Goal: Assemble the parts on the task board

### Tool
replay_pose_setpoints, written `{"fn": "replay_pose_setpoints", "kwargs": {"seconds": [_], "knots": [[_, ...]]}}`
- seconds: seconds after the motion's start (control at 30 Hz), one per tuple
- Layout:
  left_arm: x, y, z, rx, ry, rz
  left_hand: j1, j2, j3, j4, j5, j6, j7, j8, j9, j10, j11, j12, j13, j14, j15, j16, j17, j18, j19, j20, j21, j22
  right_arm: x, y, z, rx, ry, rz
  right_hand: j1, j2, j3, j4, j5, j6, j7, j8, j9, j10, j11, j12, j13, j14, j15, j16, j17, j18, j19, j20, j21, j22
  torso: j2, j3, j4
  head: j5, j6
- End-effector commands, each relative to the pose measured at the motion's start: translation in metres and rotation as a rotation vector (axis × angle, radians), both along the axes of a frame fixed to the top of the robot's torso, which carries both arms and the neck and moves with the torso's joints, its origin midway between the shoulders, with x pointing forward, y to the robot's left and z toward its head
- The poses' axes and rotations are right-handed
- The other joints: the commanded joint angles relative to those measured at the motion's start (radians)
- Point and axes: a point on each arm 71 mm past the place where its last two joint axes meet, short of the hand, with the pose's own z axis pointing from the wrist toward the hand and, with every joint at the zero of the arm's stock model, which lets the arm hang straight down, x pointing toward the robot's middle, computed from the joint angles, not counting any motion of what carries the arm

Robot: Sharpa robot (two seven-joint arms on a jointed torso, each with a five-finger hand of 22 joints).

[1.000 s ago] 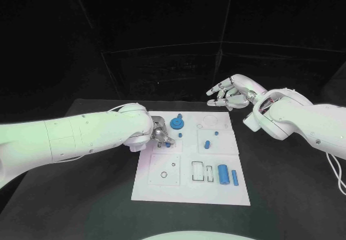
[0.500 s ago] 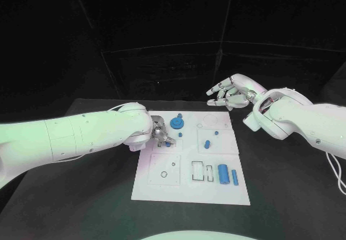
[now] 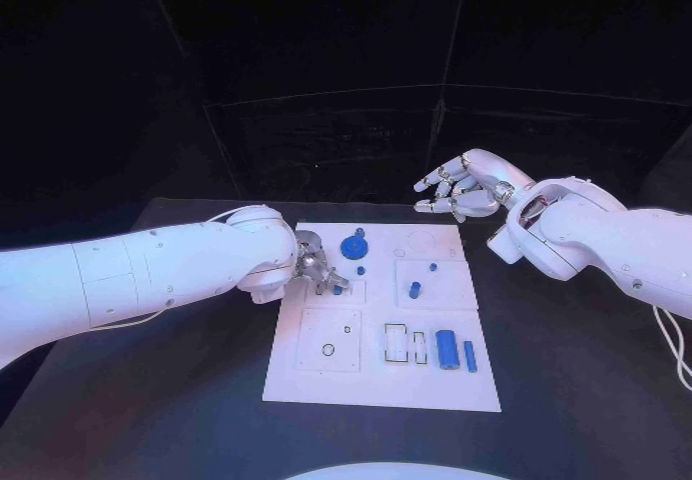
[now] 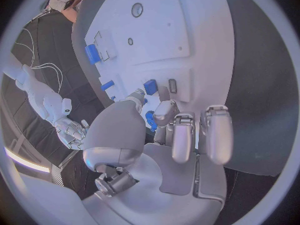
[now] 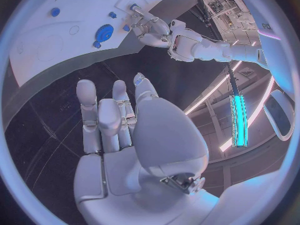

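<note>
The white task board (image 3: 378, 385) lies in the middle of the black table. My left hand (image 3: 312, 266) rests low over the board's far-left area, thumb and a finger pinching a small blue part (image 3: 335, 289). In the left wrist view that blue part (image 4: 150, 120) sits between the fingertips, next to a square blue piece (image 4: 150, 87). A round blue part (image 3: 353, 248) stands just beyond the hand. My right hand (image 3: 462, 186) hovers above the board's far right corner, fingers apart and holding nothing.
More blue parts lie on the board: a peg (image 3: 430, 267), a short piece (image 3: 414, 290), a cylinder (image 3: 446, 347) and a slim bar (image 3: 470, 355). Outlined slots (image 3: 395, 343) sit left of the cylinder. Bare black table surrounds the board.
</note>
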Motion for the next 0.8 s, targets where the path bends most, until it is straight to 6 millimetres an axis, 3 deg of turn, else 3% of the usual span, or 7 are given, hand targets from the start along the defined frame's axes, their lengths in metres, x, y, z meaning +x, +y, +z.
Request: {"fn": "replay_pose_setpoints", "kwargs": {"seconds": [0.03,0.23,0.33,0.43,0.63,0.8], "knots": [[0.001,-0.001,0.01,-0.036,-0.015,0.018,-0.008,0.005,-0.007,0.002,-0.006,0.006,0.001,0.002,0.001,0.006,-0.001,0.001,-0.003,0.106,-0.007,0.003,0.263,-0.014,0.038,-0.005,0.002,0.094,0.0,-0.001,0.001,0.003,-0.001,-0.003,-0.005,0.005,-0.005,0.001,-0.003,-0.006,-0.001,0.006,0.0,0.003,0.0,-0.001,-0.002,-0.004,0.003,-0.009,-0.005,0.013,-0.007,0.001,-0.005,-0.004,0.001,-0.0014,-0.0033,-0.002,0.001],[0.005,-0.001,0.036,-0.12,-0.048,0.03,-0.025,0.02,-0.041,0.003,-0.006,-0.003,0.003,-0.001,0.002,-0.001,0.001,-0.006,-0.012,0.106,-0.007,0.003,0.263,-0.012,0.035,-0.005,-0.005,0.086,0.001,-0.003,0.002,0.007,-0.011,-0.013,-0.002,0.006,-0.013,0.009,0.003,-0.015,0.002,0.004,-0.001,-0.018,0.003,-0.013,-0.015,-0.029,0.006,-0.069,-0.069,0.026,-0.052,0.003,-0.055,-0.08,0.0,-0.0007,-0.0022,-0.008,0.001],[0.007,0.003,0.048,-0.141,-0.054,0.034,-0.029,0.025,-0.059,0.002,-0.006,-0.011,0.005,-0.005,0.001,-0.01,0.002,-0.016,-0.024,0.106,-0.006,0.003,0.263,-0.01,0.032,-0.005,-0.01,0.08,0.002,-0.003,0.002,0.007,-0.013,-0.015,0.001,0.006,-0.017,0.013,0.004,-0.019,0.003,0.004,-0.001,-0.024,0.004,-0.018,-0.024,-0.037,0.007,-0.09,-0.087,0.03,-0.066,0.005,-0.075,-0.105,-0.001,0.0019,-0.0016,-0.008,0.002],[0.013,0.012,0.06,-0.126,-0.043,0.041,0.013,0.031,-0.08,-0.001,-0.004,-0.036,0.017,-0.031,-0.013,-0.035,0.014,-0.045,-0.059,0.106,0.001,0.003,0.263,-0.008,0.026,0.002,-0.022,0.066,0.002,-0.003,0.002,0.006,-0.011,-0.017,0.002,0.007,-0.019,0.014,0.004,-0.019,0.003,0.004,0.0,-0.026,0.005,-0.02,-0.028,-0.038,0.007,-0.096,-0.093,0.031,-0.069,0.005,-0.08,-0.111,0.0,0.0013,0.0006,-0.007,0.006],[0.031,0.029,0.065,-0.064,-0.021,0.072,0.09,0.051,-0.104,-0.006,0.0,-0.061,0.04,-0.087,-0.061,-0.06,0.032,-0.07,-0.093,0.106,0.019,0.003,0.263,-0.003,0.018,0.017,-0.038,0.049,0.003,-0.002,0.001,0.003,-0.007,-0.016,0.004,0.008,-0.019,0.015,0.005,-0.019,0.003,0.005,0.0,-0.026,0.005,-0.021,-0.031,-0.038,0.007,-0.097,-0.092,0.031,-0.068,0.005,-0.082,-0.112,-0.002,0.0037,0.0032,-0.002,0.008],[0.045,0.033,0.061,-0.004,-0.028,0.074,0.112,0.06,-0.119,-0.005,0.0,-0.064,0.048,-0.111,-0.087,-0.07,0.039,-0.08,-0.108,0.106,0.026,0.003,0.263,-0.003,0.017,0.024,-0.041,0.047,0.003,-0.002,0.001,0.003,-0.006,-0.015,0.006,0.009,-0.02,0.016,0.007,-0.019,0.003,0.006,0.0,-0.026,0.004,-0.022,-0.035,-0.037,0.007,-0.099,-0.093,0.031,-0.067,0.005,-0.084,-0.113,-0.001,0.0017,0.0007,0.003,0.011]]}}
